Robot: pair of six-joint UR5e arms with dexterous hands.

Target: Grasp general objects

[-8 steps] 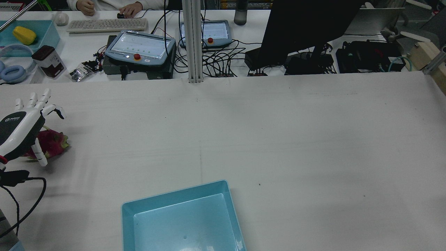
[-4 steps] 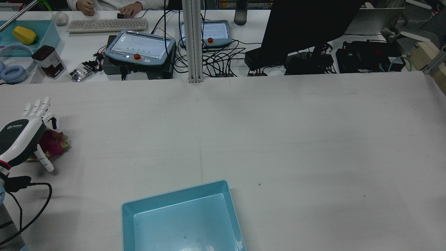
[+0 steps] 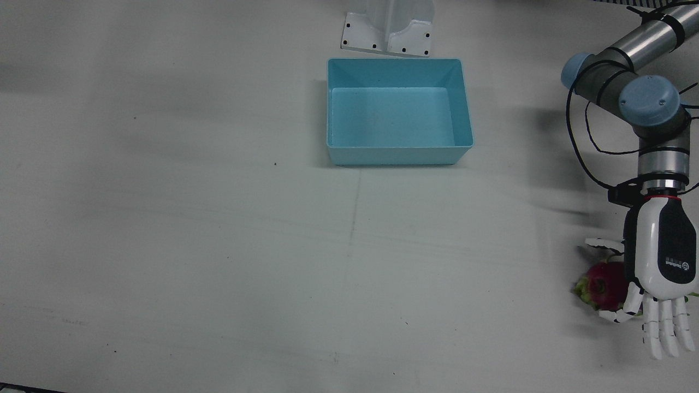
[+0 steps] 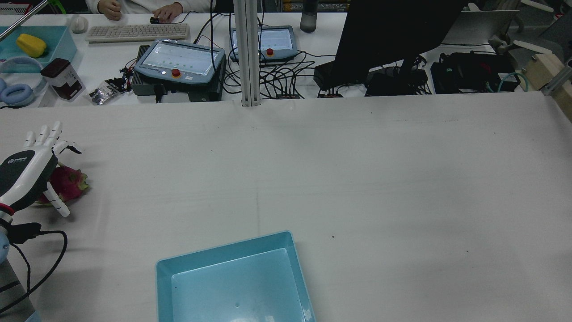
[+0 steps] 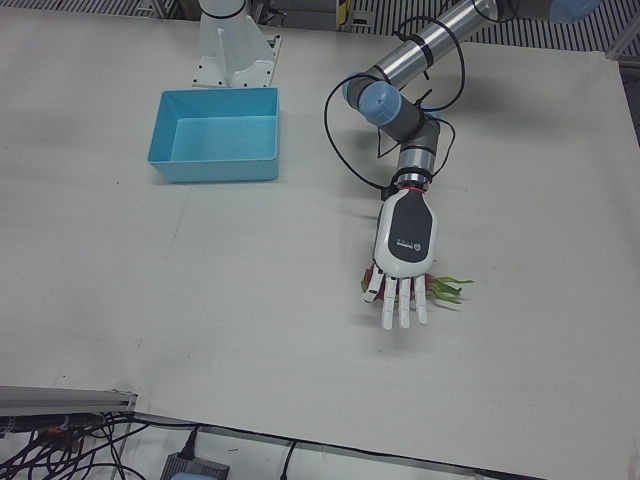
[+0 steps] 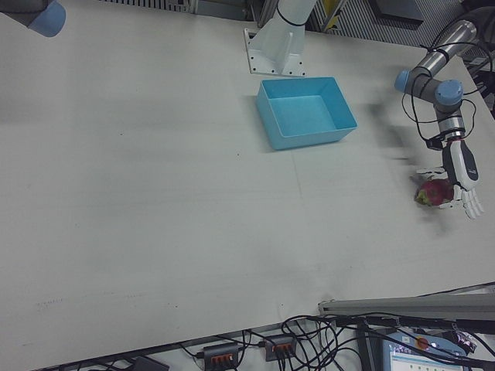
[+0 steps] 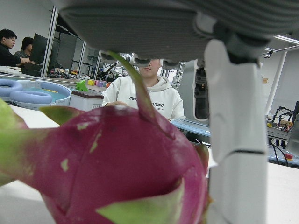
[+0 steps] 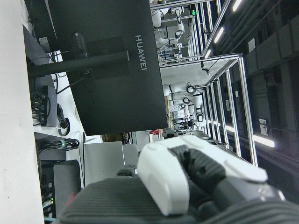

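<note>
Hovering palm-down over the one magenta, green-scaled dragon fruit (image 3: 603,284), the white-and-black left hand (image 3: 659,273) keeps its fingers (image 3: 666,330) spread straight, with the thumb out to one side; it grips nothing, and the front view shows the fruit peeking out from under the palm's edge. The left hand view has the fruit filling the frame just under the palm, with one white finger standing beside it; whether anything touches it cannot be told.

That fruit lies on the white cloth-covered table (image 3: 218,245) on the robot's left side, with plenty of bare table still outward of it in the left-front view. Toward the middle, the cloth is bare and wide open all the way to the single light-blue rectangular plastic bin (image 3: 398,112), which sits well apart from the fruit, close to the white pedestal base (image 3: 389,33) and with nothing in it.

Only one arm works over the table: the silver left arm (image 3: 633,71) with blue joint caps, a black cable (image 3: 579,147) looping beside it. The right hand (image 8: 196,186) appears only in its own camera, close up, and whether it is spread or curled cannot be told from that view.

Beyond the far edge, the rear view shows two grey teach pendants (image 4: 179,60) and a person's hands (image 4: 166,11) at a keyboard.
</note>
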